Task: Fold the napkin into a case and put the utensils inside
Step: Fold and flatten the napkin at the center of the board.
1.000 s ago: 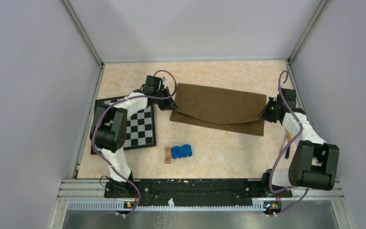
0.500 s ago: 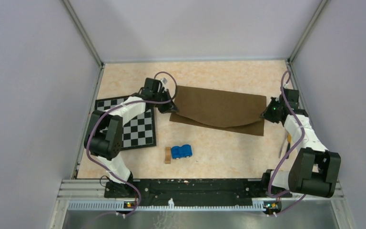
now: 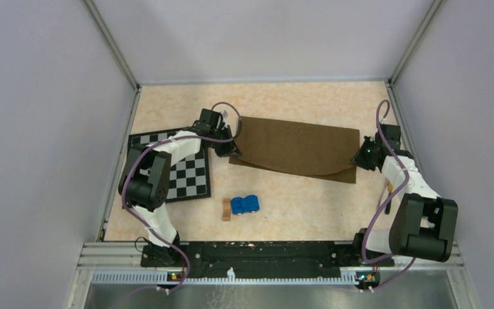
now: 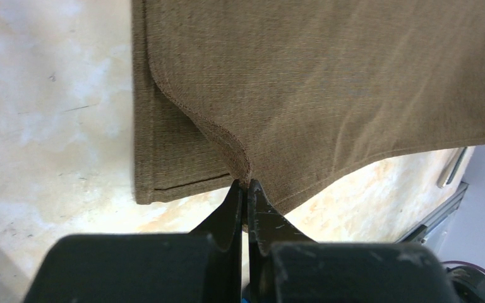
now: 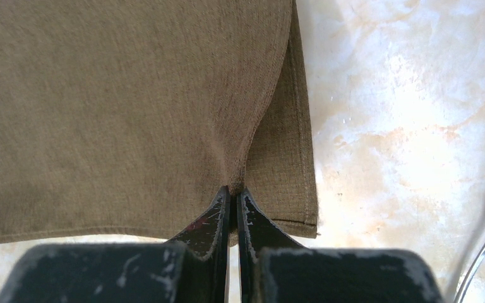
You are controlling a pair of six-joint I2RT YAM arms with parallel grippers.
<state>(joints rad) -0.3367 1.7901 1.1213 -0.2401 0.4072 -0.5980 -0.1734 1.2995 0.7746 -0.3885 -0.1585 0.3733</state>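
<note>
Left claw: I saw the left gripper [image 4: 245, 184] pinched tight on the near-left corner of the napkin's [image 3: 296, 145] upper layer, with its fingers pressed together on the hem.
Right claw: I saw the right gripper [image 5: 233, 189] clamped the same way on the upper layer's near-right corner.
Napkin: it lay across the far middle of the table [image 3: 283, 103], doubled over on itself. The upper layer sagged in a curve between the two pinched corners. A narrow band of the lower layer showed along the near edge and at both ends.
Utensil: a metal utensil [image 4: 453, 167] lay on the table beyond the napkin's right end, apart from the cloth. I could not tell which kind it was.
Checkered mat: the checkered mat [image 3: 183, 177] sat flat to the left of the napkin, under the left arm.
Other items: a blue toy car [image 3: 245, 204] sat near the front, well clear of the napkin. A small wooden block [image 3: 226, 210] sat just beside its left end.
</note>
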